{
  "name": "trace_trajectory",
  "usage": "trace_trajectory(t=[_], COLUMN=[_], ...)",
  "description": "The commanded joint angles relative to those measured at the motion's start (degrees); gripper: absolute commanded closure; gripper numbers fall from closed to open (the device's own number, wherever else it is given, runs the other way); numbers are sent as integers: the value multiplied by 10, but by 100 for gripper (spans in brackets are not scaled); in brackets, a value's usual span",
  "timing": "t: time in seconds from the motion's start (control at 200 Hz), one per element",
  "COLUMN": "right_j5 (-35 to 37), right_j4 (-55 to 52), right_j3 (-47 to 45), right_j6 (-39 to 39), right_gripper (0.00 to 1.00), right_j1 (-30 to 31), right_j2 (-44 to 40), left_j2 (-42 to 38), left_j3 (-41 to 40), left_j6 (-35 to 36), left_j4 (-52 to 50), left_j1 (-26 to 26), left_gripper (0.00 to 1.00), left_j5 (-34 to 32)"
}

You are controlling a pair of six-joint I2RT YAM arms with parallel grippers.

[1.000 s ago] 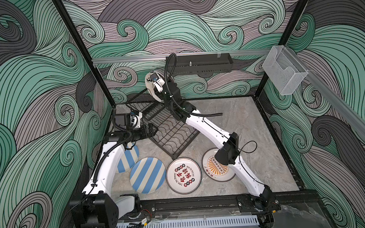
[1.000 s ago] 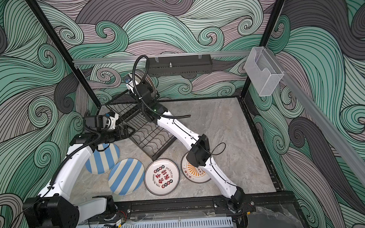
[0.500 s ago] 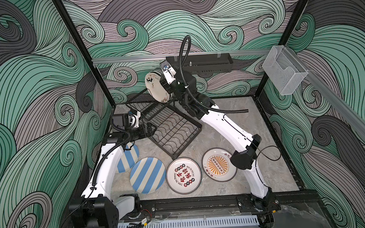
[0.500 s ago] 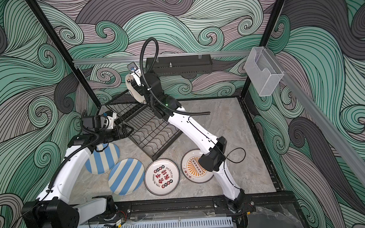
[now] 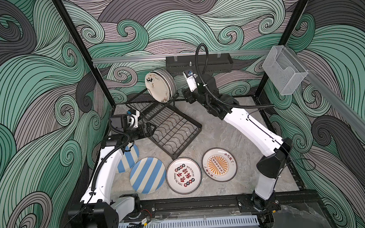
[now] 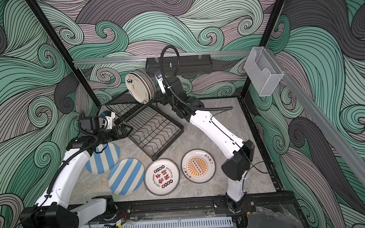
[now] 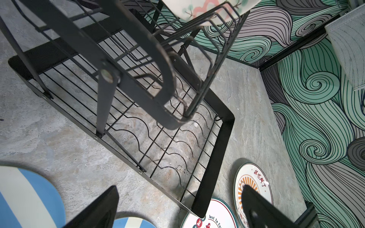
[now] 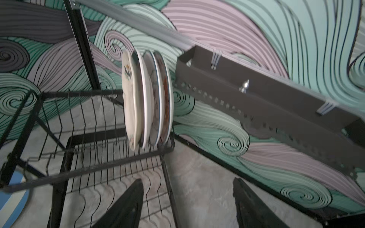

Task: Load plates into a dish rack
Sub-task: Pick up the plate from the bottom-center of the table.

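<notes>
The black wire dish rack stands at the back left of the table. Several plates stand upright in its raised upper shelf, at that shelf's right end. Flat on the table in front lie two blue-striped plates, a plate with red and black characters and an orange sunburst plate. My right gripper hangs open and empty just right of the upright plates. My left gripper is open and empty at the rack's left side.
A black perforated tray hangs on the back rail, close behind my right wrist. A whitish-grey mesh box is fixed on the right rail. Black frame posts stand at both back corners. Bare marble table lies right of the rack.
My right gripper has let go of the front upright plate, opened and drawn back to the right. The plate stays standing in the upper shelf. The left arm has hardly moved.
</notes>
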Motion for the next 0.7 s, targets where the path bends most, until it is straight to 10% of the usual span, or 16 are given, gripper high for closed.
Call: trace_trajectory(t=[0.0, 0.696], right_j5=[-71, -258], right_j4=[8, -50], right_j3=[-98, -595], right_j6=[88, 253], right_gripper=[27, 19], right_j1=[-32, -154], right_j2=[-74, -400], left_j2=[-13, -34], left_j3=[-1, -18], left_j6=[7, -43], left_j4=[16, 62], left_j1=[3, -18], left_gripper=[2, 1], left_j5=[13, 40])
